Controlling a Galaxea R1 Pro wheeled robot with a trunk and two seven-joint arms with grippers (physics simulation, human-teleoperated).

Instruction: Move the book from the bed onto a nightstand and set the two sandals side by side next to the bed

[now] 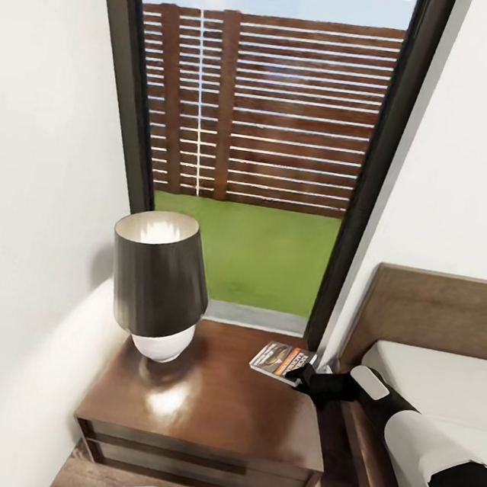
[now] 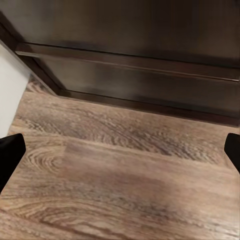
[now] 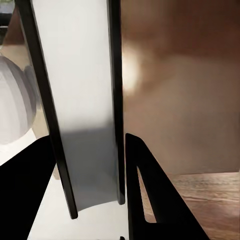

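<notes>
Holding the book (image 1: 282, 362) over the nightstand (image 1: 205, 415) with our right gripper (image 1: 302, 374), we are reaching across from the bed side. The book is sitting at the top's right rear corner, close to the window frame (image 1: 359, 213), well apart from the lamp (image 1: 157, 286) at the left. In the right wrist view the book (image 3: 82, 115) is showing edge-on between the two dark fingers (image 3: 150, 200), pale pages bounded by dark covers, and the fingers are pressing close on either side, so we are judging the grip as closed on it. Whether the book is already resting on the wood or hanging just above it, we cannot tell.

Our left gripper (image 2: 120, 150) is hanging low in front of the nightstand's drawer face (image 2: 140, 75), pointing at the plank floor (image 2: 115, 175); its fingertips are sitting at the far edges of the left wrist view, so it is spread wide and carrying nothing.

The bed (image 1: 426, 375), with headboard and pale mattress, is lying just right of the nightstand.

We are reading the book step as nearly finished: it is off the mattress and over its goal, only release and withdrawal remaining. The sandal placing we are counting as still to do.
</notes>
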